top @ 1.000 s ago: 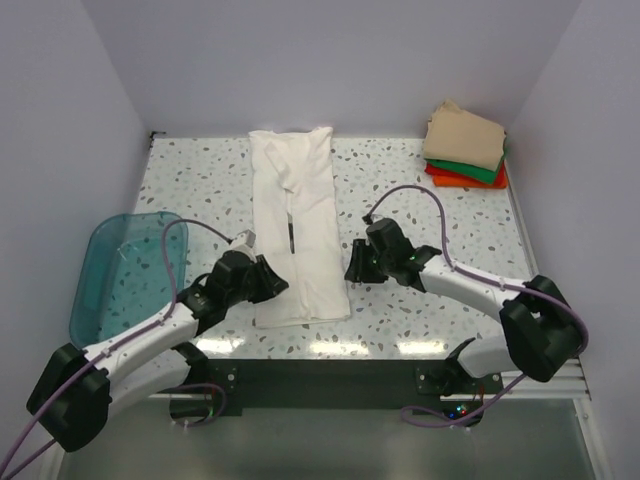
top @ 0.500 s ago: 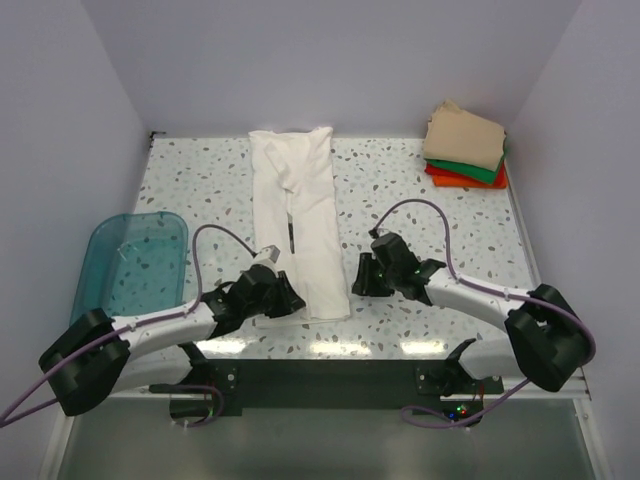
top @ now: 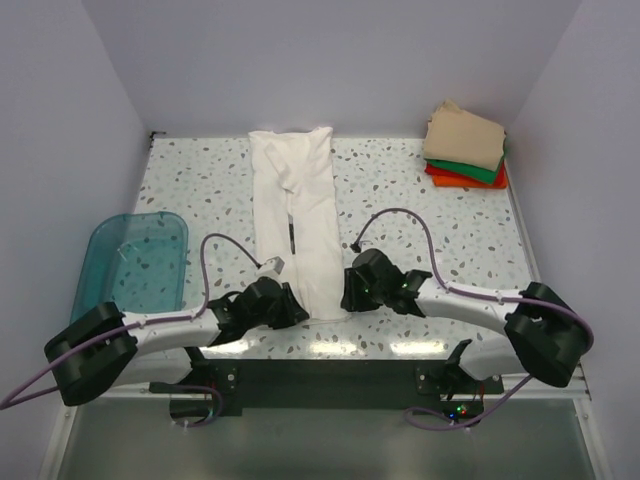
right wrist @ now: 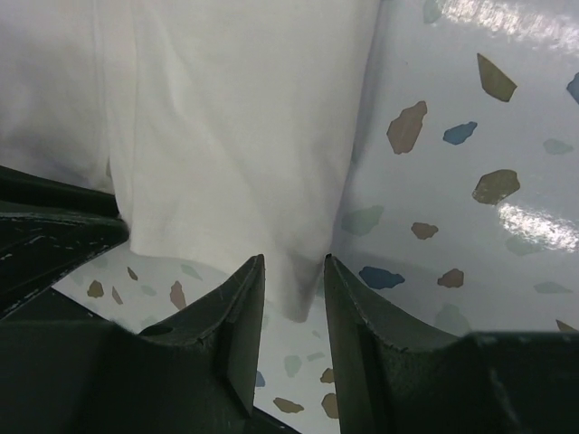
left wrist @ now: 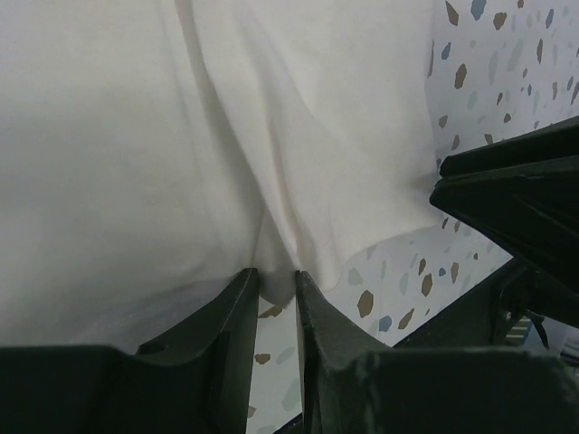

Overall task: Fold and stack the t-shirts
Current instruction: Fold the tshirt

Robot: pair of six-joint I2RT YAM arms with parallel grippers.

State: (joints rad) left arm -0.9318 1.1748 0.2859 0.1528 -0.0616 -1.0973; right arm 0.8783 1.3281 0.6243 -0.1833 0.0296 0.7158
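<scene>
From above, both my arms lie low and stretched forward over the speckled table (top: 420,220), elbows near its surface, forearms angling inward so the wrists meet at the near end of the white t-shirt (top: 295,200). This is a long, narrow folded strip of soft cloth running from the far wall toward me, with a small dark mark along its middle. My left gripper (top: 290,308) sits near the middle of its near edge, my right gripper (top: 347,290) at its near right corner. In the far right corner the tan t-shirt (top: 465,135) rests on the green t-shirt (top: 472,172), which lies on the orange-red t-shirt (top: 440,178), all folded flat. A translucent teal bin (top: 130,265) stands at the left edge. Through my left wrist, the left gripper (left wrist: 276,289) has its two matte black fingers (left wrist: 237,325) nearly together, and the white t-shirt (left wrist: 181,136) puckers into creases that converge into that slim gap, so the jaws are clamped on its hem. The black bulk of the right gripper (left wrist: 516,199) shows at the side. Through my right wrist, the right gripper (right wrist: 294,298) straddles the corner of the white t-shirt (right wrist: 235,117), smooth and flat here, with a wider gap between the fingers (right wrist: 353,316); I cannot tell whether they press the cloth
</scene>
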